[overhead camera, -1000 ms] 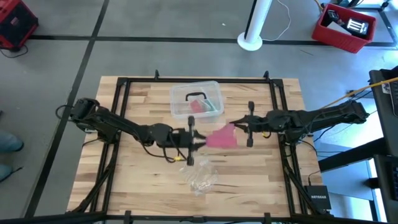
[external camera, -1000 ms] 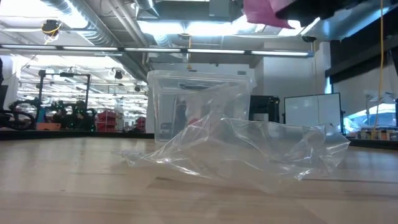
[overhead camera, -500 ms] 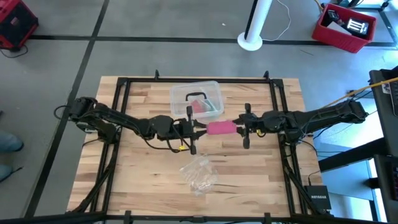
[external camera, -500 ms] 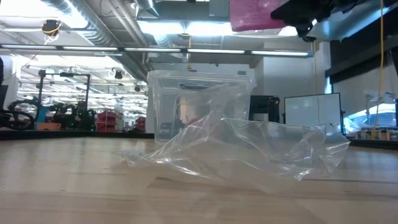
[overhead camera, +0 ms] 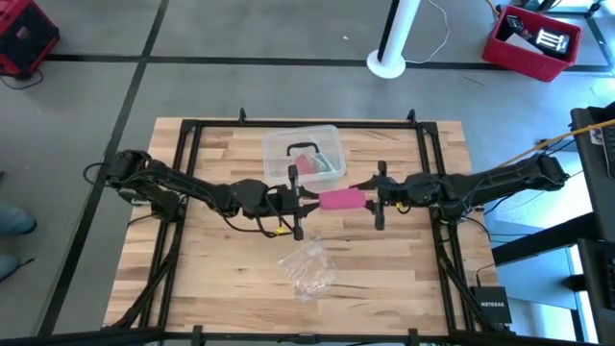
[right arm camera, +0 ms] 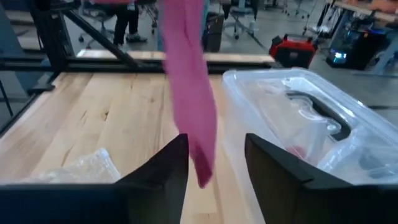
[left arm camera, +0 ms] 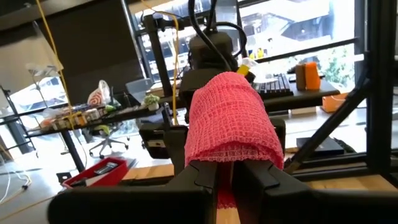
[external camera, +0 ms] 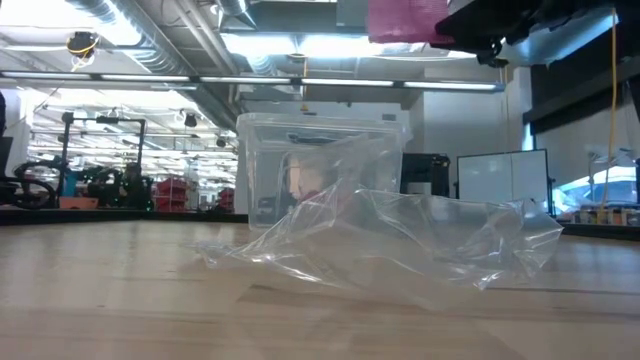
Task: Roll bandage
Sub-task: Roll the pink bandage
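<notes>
The pink bandage hangs in the air over the table's middle, between my two grippers. In the left wrist view it is a wound bundle just past my left gripper, which is shut on it. My left gripper comes from the table's left, and my right gripper faces it from the right. My right gripper is open. A loose tail of the bandage hangs down between its fingers; whether the tail touches either finger, I cannot tell. The low view shows the bandage high above the table. My left gripper pinches the near lower end of the wound bandage between its two fingers. The fingers come at it about level, from the table's left. The bundle stands out beyond the fingertips toward my right gripper, lifted clear of the table.
A clear plastic box with pink and green contents stands just beyond the grippers, toward the far edge. A crumpled clear wrapper lies on the table nearer the front edge. Black frame rails run along the table's sides.
My left gripper has moved toward the table's far edge with the bandage. The bandage, which was a broad slanting flap between the grippers, now shows as a narrow level bundle, still clear of the table.
</notes>
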